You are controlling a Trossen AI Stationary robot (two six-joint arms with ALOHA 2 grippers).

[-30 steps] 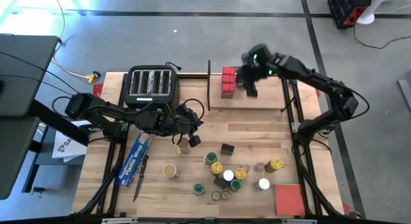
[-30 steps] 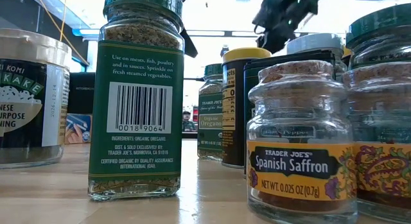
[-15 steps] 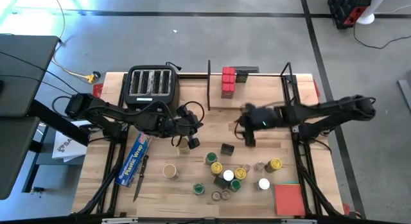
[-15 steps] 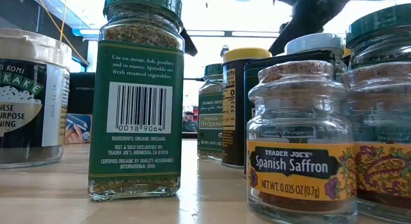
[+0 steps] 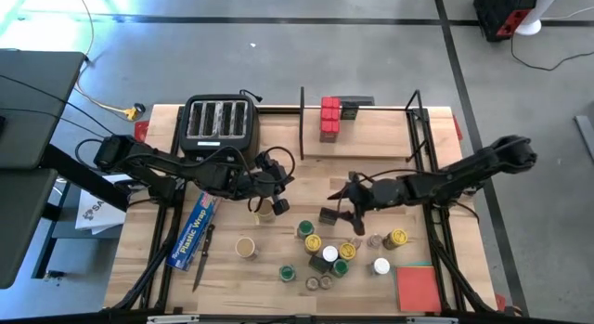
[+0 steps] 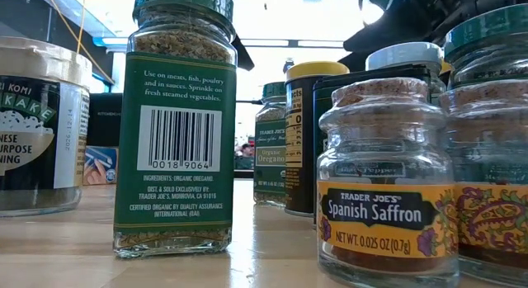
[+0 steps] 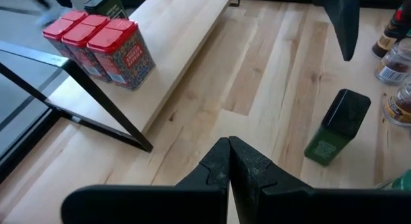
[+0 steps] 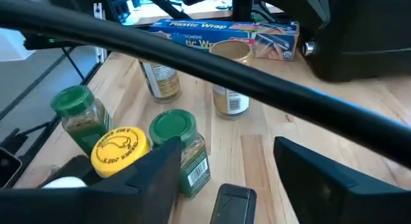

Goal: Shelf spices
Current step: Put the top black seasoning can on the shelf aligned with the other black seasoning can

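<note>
The shelf (image 5: 371,138) (image 7: 173,51) carries three red tins (image 5: 329,118) (image 7: 96,44) and a black-lidded, dark green box (image 5: 350,109) at its left end. My right gripper (image 5: 345,205) (image 8: 228,147) is open and hovers over a black-lidded, dark green box (image 5: 328,215) (image 8: 234,199) (image 7: 337,124) that stands upright on the table. Its fingers stand on either side of the box without touching it. Several jars with green, yellow and white lids (image 5: 339,252) (image 8: 122,147) stand nearer the table's near edge. My left gripper (image 5: 276,199) (image 7: 229,160) is shut, empty, beside a small jar (image 5: 266,211).
A black toaster (image 5: 218,120) stands at the far left, with a blue plastic-wrap box (image 5: 195,229) (image 8: 225,38) near it. A red pad (image 5: 418,287) lies at the near right corner. A tan-lidded jar (image 5: 245,247) stands alone. A black cable (image 8: 192,63) crosses the right wrist view.
My right gripper has drawn back from the shelf's left end, swung toward the table's near edge and come down over the black-lidded, dark green box on the table. A black-lidded, dark green box shows on the shelf beside the red tins where the gripper was.
</note>
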